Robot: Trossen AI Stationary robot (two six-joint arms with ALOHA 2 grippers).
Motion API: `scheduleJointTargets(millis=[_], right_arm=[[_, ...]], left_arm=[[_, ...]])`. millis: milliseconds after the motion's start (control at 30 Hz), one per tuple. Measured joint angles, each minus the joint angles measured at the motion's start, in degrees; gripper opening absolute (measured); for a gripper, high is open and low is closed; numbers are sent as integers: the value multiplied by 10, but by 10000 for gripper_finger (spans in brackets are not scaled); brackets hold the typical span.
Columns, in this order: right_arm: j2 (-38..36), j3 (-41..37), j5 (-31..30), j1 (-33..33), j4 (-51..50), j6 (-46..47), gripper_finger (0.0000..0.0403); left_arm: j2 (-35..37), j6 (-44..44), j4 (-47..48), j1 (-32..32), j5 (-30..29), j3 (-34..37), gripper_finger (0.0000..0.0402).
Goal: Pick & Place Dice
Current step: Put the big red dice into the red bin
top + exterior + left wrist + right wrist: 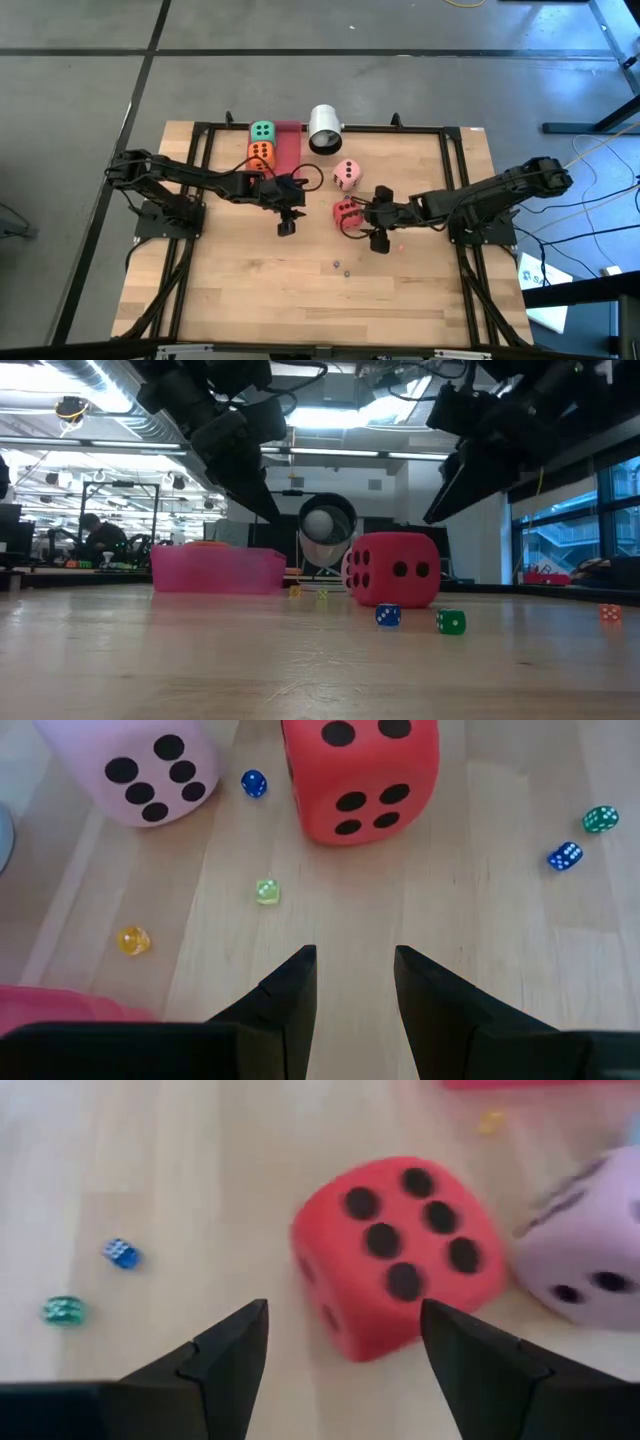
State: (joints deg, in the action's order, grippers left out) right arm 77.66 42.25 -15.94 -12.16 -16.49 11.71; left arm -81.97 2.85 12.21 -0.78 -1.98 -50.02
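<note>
The red die (347, 212) rests on the table close to my right gripper; it also shows in the low view (392, 568). The pink die (347, 174) stands just beyond it, toward the far edge. The green die (262, 131) and the orange die (260, 155) sit side by side in a pink tray (289, 145). My left gripper (290, 207) hovers left of the red die (360, 775), open and empty (355, 952). My right gripper (376, 217) hovers right of the red die (395, 1255), open wide (345, 1305), touching nothing.
A white cylinder (325, 128) lies on its side at the far edge, next to the tray. Several tiny dice are scattered around the big ones, among them a blue one (388, 616) and a green one (451, 622). A black frame (455, 180) borders the wooden table.
</note>
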Motion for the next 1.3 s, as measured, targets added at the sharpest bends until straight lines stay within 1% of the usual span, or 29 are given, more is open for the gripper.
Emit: scheduleJointTargets(millis=[67, 100, 233, 467, 533, 700, 867, 933, 1033, 1167, 1300], right_arm=[[0, 12, -28, -1, -70, 10, 261], [0, 13, -38, -1, -86, 13, 261], [2, 0, -46, 5, -88, 14, 261], [49, -22, -45, 28, -23, 7, 261], [64, -22, -33, 32, 17, -6, 261], [94, -22, 20, 35, 115, -37, 261], [99, -22, 36, 35, 173, -51, 261], [98, -22, 36, 35, 179, -55, 261], [92, -22, 35, 35, 163, -55, 261], [74, -22, 26, 33, 158, -53, 261], [40, -22, -17, 21, 131, -51, 261]], left_arm=[[0, 0, 1, 0, 0, 0, 127], [0, 0, 0, 0, 0, 0, 127], [0, -4, -4, 1, 0, 0, 127], [0, -11, -17, 8, 0, 0, 127], [0, -11, -18, 8, 0, 0, 127], [0, -11, -18, 8, 0, 0, 127], [0, -11, -17, 8, 0, 0, 127], [0, -11, -15, 8, 0, 0, 127], [0, -7, -15, 9, 1, 0, 127], [0, -7, -33, 18, 0, 0, 127], [0, -32, -60, 39, -2, 0, 128]])
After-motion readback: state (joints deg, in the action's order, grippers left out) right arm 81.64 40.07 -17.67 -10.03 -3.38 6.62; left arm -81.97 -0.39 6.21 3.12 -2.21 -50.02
